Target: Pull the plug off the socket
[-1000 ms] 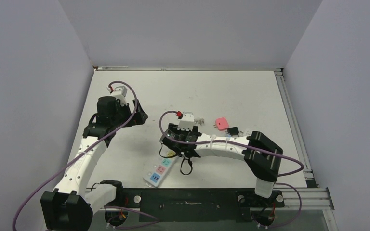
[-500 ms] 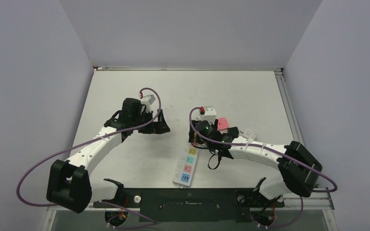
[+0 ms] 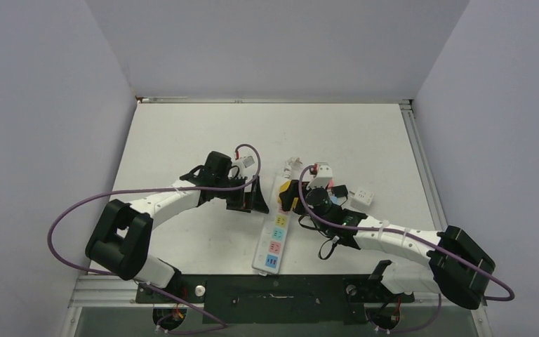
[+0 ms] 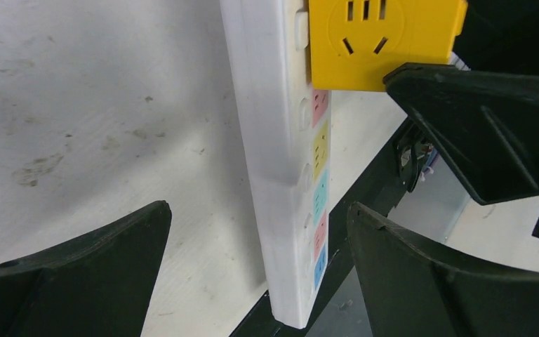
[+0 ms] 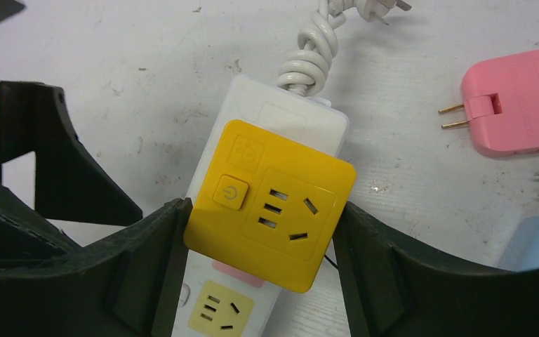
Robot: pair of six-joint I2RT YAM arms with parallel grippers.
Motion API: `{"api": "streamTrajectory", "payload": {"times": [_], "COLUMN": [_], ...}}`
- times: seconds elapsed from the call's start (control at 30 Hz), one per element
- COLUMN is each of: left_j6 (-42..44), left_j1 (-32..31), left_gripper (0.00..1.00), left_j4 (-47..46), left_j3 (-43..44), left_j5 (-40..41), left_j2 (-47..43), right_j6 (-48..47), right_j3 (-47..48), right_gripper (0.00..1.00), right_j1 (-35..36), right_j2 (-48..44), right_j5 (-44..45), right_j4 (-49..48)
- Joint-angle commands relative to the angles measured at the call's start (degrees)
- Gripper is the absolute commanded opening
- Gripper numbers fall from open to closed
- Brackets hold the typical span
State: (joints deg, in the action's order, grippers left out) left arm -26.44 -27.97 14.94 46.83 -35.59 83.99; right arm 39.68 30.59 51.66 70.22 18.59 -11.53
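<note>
The long white power strip (image 3: 272, 235) lies near the table's middle front, with pastel outlet faces. It also shows in the left wrist view (image 4: 281, 175) and the right wrist view (image 5: 217, 302). A square yellow plug adapter (image 5: 271, 203) with a power button sits in its far end (image 3: 285, 196). My right gripper (image 5: 261, 261) is shut on the yellow plug, one finger against each side. My left gripper (image 4: 258, 210) is open and nears the strip's body from the left without touching it (image 3: 255, 201).
The strip's coiled white cord (image 5: 312, 53) ends in a loose plug at the far end. A pink plug (image 5: 519, 102), a black plug (image 3: 342, 193) and a white adapter (image 3: 362, 199) lie right of the strip. The black front rail (image 3: 274, 291) is close by.
The right gripper has moved right with the yellow plug and strip. The left arm has swung right and forward to the strip, its fingers now just left of it.
</note>
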Motion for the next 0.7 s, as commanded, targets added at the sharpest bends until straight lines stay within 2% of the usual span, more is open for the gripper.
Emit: {"api": "streamTrajectory", "payload": {"times": [0.0, 0.1, 0.2, 0.43, 0.6, 0.63, 0.67], "left_j6": [-1.08, -1.55, -2.84, -4.81, -4.85, -4.89, -5.04], "left_j1": [-2.69, -4.27, -5.03, -6.18, -6.22, -6.29, -6.23], "left_gripper": [0.93, 0.90, 0.82, 0.46, 0.06, 0.01, 0.00], "left_j4": [-3.83, -4.27, -5.39, -8.80, -9.13, -9.14, -9.19], "left_j3": [0.45, 0.07, 0.27, 0.03, -0.07, -0.07, 0.01], "left_j5": [-3.70, -4.10, -6.25, -8.87, -8.70, -8.83, -8.96], "left_j2": [2.04, 3.65, 6.27, 8.08, 8.09, 8.26, 8.44], "right_j6": [1.94, 1.53, 1.49, 0.81, 0.75, 0.75, 0.63], "right_j3": [0.09, -1.29, -2.35, -2.94, -4.07, -4.75, -5.25], "right_gripper": [0.05, 0.05, 0.05, 0.05, 0.05, 0.05, 0.05], "right_j1": [-0.44, -0.46, -0.44, -0.34, -0.15, 0.11, 0.42], "right_j2": [-4.60, -5.59, -6.49, -6.35, -5.79, -5.75, -5.58], "right_j5": [0.05, -2.35, -3.34, -3.84, -2.72, -2.46, -1.97], "right_j4": [-13.08, -16.15, -18.14, -19.08, -19.01, -19.64, -20.11]}}
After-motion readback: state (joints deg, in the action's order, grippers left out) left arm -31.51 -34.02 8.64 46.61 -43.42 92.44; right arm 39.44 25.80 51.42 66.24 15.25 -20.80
